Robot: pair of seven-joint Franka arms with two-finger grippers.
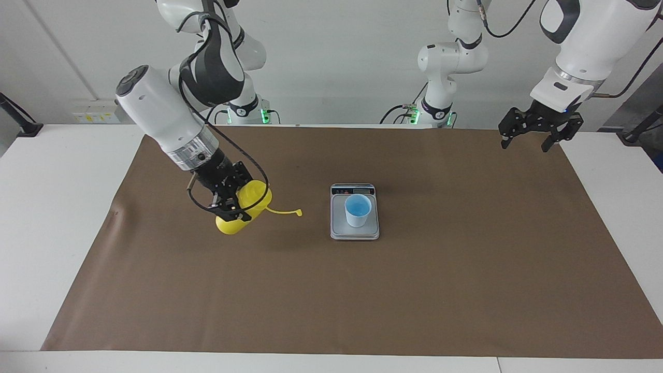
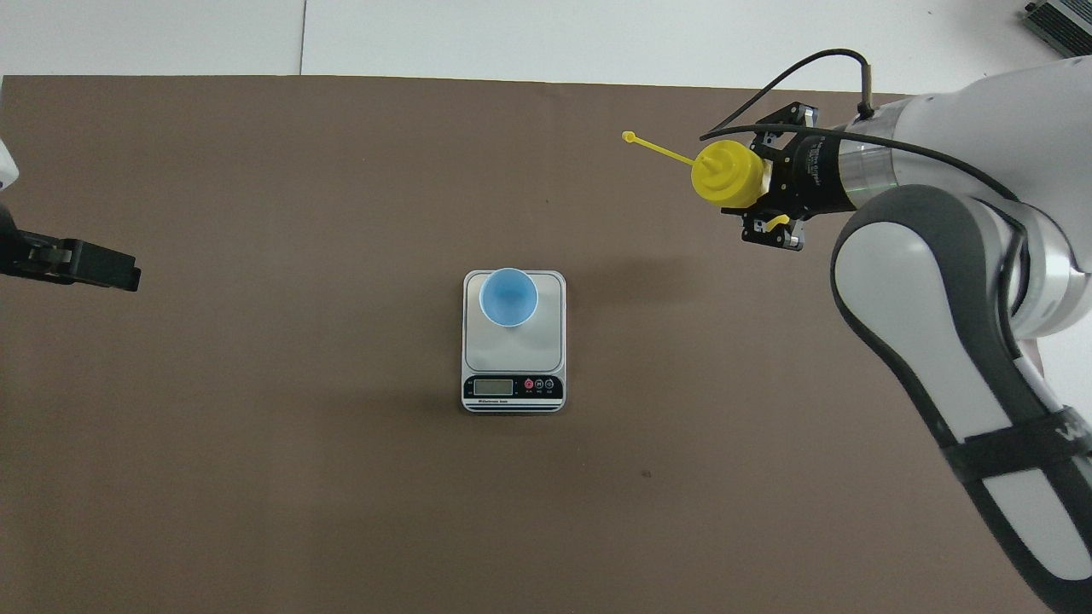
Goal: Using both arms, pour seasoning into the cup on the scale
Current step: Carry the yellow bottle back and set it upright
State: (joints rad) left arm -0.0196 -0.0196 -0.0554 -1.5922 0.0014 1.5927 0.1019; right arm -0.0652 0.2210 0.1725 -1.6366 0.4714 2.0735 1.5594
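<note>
Right now the right end effector [image 1: 231,203] is clamped shut around the body of the seasoning [image 1: 243,207], a yellow squeeze bottle, carrying it over the brown mat [image 1: 466,290] toward the right arm's end of the surface [image 1: 57,207], well apart from the scale [image 1: 354,234]. The bottle hangs tilted, nozzle raised and leaning toward the scale's side, its base well clear of the mat. The grip sits across the bottle's middle, which seems sensible, since a hold on the cylinder lets the wrist swing the nozzle down or back up without the fingers blocking the spout. Its small cap [image 1: 299,212] sticks out on its thin tether toward the scale, clear of the nozzle, so the spout looks open for pouring. The cup [image 1: 358,210], light blue, stands upright on the steel plate of the scale, toward the edge away from the display strip, presumably so the reading stays visible and the weight of whatever goes in registers. From the overhead view nothing can be made out inside the cup. The left end effector [image 1: 531,136] hangs over the mat's edge at the left arm's end of the surface, its fingers spread wide and empty, and that arm waits. With the nozzle this far from the cup, no pouring can be under way; the bottle appears to be heading for a place to stand.
</note>
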